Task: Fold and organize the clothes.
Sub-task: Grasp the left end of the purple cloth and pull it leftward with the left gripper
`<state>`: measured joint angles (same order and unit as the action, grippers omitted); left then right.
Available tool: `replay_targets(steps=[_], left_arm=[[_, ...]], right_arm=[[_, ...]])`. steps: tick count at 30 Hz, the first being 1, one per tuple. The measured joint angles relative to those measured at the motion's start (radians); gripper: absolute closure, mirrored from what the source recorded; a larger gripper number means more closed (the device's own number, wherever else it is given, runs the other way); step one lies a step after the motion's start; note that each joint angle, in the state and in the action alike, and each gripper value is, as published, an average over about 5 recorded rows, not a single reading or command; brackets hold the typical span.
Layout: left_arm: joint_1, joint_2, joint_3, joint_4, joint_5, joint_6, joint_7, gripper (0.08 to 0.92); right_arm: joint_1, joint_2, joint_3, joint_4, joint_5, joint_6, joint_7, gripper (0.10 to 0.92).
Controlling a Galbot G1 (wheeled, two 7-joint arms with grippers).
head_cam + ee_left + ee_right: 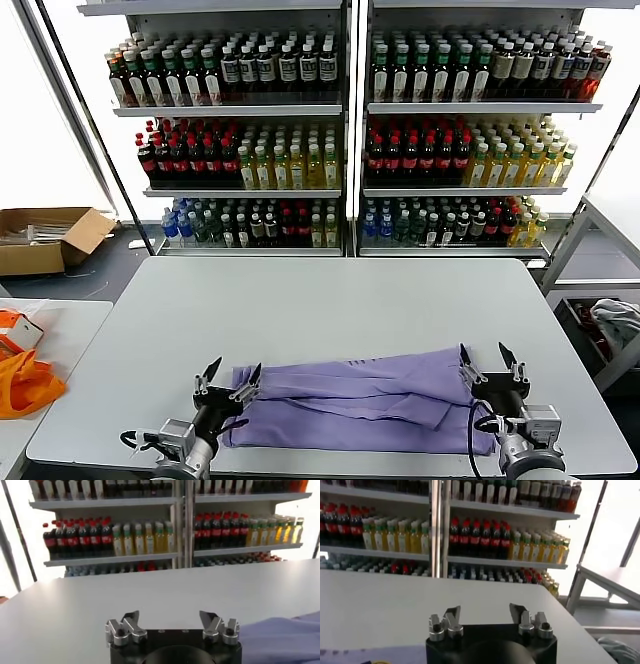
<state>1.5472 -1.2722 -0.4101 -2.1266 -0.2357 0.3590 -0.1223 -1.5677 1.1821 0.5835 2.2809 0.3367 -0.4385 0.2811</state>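
A lavender T-shirt [355,400] lies folded into a long strip across the near part of the grey table [330,300]. My left gripper [228,377] is open and empty, raised at the strip's left end. My right gripper [490,362] is open and empty, raised at the strip's right end. In the left wrist view the open left gripper [171,621] holds nothing and a corner of the shirt [285,637] shows beside it. In the right wrist view the open right gripper [485,614] holds nothing and an edge of the shirt [365,656] shows low down.
Shelves of bottles [340,130] stand behind the table. An orange bag [22,385] lies on a side table at the left. A cardboard box [45,237] sits on the floor at the far left. A metal frame with pale cloth [615,320] stands at the right.
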Motion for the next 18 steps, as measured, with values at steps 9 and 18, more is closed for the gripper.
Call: replay_targets(steps=[9,18], left_arm=[[0.023,-0.053,0.0,0.001,-0.022,0.014,-0.036,0.177],[0.033,-0.084,-0.007,0.023,-0.026,0.01,-0.037,0.283]], right_arm=[[0.002,-0.007,0.002,0.035,0.018,0.013,0.009,0.203],[0.0,-0.014,0.0,0.052,0.024,0.021,0.011,0.203]])
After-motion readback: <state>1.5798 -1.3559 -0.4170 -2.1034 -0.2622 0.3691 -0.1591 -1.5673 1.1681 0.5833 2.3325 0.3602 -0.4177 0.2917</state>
